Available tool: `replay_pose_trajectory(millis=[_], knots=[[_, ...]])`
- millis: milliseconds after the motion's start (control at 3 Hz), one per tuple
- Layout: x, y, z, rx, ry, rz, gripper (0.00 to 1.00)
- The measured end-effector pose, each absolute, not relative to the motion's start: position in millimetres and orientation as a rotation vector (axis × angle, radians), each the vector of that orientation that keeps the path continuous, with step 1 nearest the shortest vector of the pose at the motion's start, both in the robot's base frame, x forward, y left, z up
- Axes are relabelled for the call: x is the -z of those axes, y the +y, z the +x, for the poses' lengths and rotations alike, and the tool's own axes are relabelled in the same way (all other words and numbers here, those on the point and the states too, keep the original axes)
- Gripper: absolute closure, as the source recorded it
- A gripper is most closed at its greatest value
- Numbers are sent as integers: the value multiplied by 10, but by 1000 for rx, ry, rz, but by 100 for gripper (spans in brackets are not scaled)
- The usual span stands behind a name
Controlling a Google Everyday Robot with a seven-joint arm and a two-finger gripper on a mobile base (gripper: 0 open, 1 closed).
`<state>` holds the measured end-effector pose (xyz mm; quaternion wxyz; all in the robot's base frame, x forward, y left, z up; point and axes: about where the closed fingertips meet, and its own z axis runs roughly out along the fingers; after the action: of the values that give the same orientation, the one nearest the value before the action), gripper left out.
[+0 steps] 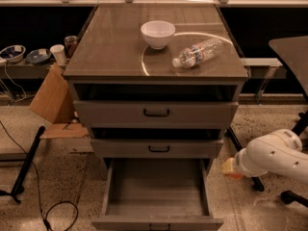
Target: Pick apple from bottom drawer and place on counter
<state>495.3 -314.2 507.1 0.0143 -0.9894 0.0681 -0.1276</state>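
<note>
The bottom drawer (156, 191) is pulled open at the foot of the grey cabinet, and its plain grey inside holds nothing. My gripper (230, 168) is at the end of the white arm (274, 154), which comes in from the right. It is to the right of the open drawer, outside it, at about the level of the drawer's back. It is shut on the small orange-red apple (232, 171), which is partly hidden by the gripper and held above the floor. The glossy counter (110, 52) is well above it.
A white bowl (158, 33) and a plastic bottle (199, 53) lying on its side are on the counter. The two upper drawers are slightly open. A cardboard piece (50, 99), a black pole (26, 163) and a floor cable (57, 214) are at the left. A dark table (292, 52) stands at the right.
</note>
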Motion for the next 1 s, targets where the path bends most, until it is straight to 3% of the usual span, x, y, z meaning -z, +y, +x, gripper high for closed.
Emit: replay_pose_trajectory(millis=[667, 1000], knots=[[-6221, -3276, 4910, 503, 275, -3106, 100], [-6220, -3276, 4910, 503, 275, -3107, 100]])
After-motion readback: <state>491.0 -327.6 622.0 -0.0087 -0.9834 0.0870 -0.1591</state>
